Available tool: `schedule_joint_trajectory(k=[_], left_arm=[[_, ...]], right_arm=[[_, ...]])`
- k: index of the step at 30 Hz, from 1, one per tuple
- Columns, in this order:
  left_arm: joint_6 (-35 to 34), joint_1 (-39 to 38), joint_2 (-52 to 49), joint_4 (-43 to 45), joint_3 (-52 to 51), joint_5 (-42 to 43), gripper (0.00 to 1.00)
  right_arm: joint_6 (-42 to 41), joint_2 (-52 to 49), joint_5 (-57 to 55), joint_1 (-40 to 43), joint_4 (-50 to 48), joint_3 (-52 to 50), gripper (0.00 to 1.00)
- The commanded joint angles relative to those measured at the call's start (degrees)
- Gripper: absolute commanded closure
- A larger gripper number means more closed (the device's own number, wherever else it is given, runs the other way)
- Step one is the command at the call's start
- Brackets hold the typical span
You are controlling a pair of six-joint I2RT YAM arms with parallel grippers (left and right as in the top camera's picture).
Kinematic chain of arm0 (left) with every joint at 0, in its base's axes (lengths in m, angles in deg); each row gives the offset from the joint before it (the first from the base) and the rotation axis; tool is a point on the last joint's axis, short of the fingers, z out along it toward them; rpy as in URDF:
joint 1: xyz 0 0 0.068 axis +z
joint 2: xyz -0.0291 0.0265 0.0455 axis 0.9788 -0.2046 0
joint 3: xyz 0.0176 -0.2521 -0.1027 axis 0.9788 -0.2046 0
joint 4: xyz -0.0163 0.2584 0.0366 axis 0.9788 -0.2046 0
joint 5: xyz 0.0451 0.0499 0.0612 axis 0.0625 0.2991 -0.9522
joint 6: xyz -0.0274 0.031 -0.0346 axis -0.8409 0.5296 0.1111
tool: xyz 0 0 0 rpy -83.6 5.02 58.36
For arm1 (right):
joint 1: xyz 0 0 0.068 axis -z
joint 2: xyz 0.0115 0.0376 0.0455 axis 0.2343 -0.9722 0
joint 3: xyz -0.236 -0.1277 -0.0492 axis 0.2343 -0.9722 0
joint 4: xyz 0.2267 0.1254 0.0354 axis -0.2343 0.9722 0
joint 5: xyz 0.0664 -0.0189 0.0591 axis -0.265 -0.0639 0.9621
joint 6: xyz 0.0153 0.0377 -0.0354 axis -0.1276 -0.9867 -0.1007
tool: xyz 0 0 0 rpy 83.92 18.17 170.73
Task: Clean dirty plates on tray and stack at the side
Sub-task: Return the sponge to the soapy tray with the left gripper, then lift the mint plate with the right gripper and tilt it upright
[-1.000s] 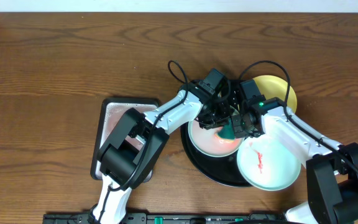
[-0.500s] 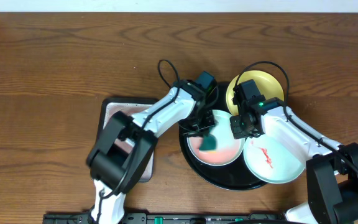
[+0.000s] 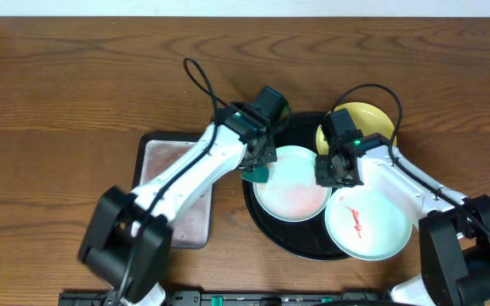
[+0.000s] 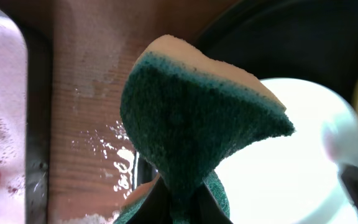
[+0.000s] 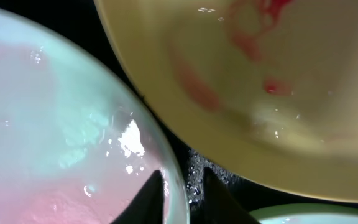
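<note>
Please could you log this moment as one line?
left gripper: shut on sponge, over tray left rim | right gripper: fingers astride centre plate rim | yellow plate, front plate: red smears

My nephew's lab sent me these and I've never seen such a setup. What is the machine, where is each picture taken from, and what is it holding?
These are two robot arms at a wooden table, each ending in two fingers. The wide picture looks down from above; the two close-ups come from a camera on each wrist. On the table sit a silvery pan and a round black tray with three plates: a pale middle plate, a yellow plate and a red-smeared plate. The left fingers pinch a green sponge by the middle plate's edge. The right fingers appear to grip that plate's rim, next to the yellow plate.
</note>
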Motion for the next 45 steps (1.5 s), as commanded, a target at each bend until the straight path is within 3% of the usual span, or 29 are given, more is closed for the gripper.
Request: schedule_joint_trajectory(k=[1,3,4,5,11,15,20,26,29,32,38,45], left_arm=[[2.05,0.5,5.97,-1.38,-0.35,-0.24,0.92],[2.1,1.53,9.05,-3.1,-0.35,-0.28,0.92],[2.86,3.48,11.69,-5.51,-0.35,-0.33,0.89],[3.61,4.9,12.85,-6.97,-0.35,-0.55,0.89],[5.64,17.44,14.56,-15.61,-1.16,-4.79,0.89],[7.21,26.1,14.38,-14.78,-5.68,-4.79,0.89],[7.21,31.52,14.32,-12.41,-10.67,-4.79,0.89],[9.16,32.7,14.29,-11.52,-12.48,-4.81,0.89],[9.57,32.72,14.29,-11.28,-12.5,-4.81,0.83],[10.4,32.65,14.29,-10.1,-12.72,-4.79,0.76],[13.6,32.65,14.32,-9.57,-12.9,-2.32,0.75],[22.34,32.65,14.8,-8.96,-11.98,8.26,0.73]], right_arm=[[-2.64,-0.26,-0.22,-0.24,-0.09,-0.44,0.78],[-2.62,-0.48,-0.26,-0.22,-0.24,-0.74,0.82],[-2.62,-0.61,-0.26,-0.22,-0.72,-0.98,0.94],[-2.6,-0.61,-0.28,-0.22,-0.96,-1.03,0.99],[1.09,0.42,-1.01,-0.13,-0.83,0.87,0.99],[5.51,3.91,-4.02,-0.5,2.71,5.44,0.99],[7.56,6.6,-7.56,-2.56,4.7,7.41,0.99],[5.99,5.51,-4.44,-2.8,7.06,6.97,0.98],[5.49,3.58,0.42,-1.03,6.69,5.86,0.85],[5.57,0.9,5.62,1.44,5.7,4.83,0.81],[8.15,-4.9,10.67,5.68,4.96,4.72,0.84],[10.73,-9.86,16.13,6.97,1.16,4.72,0.97]])
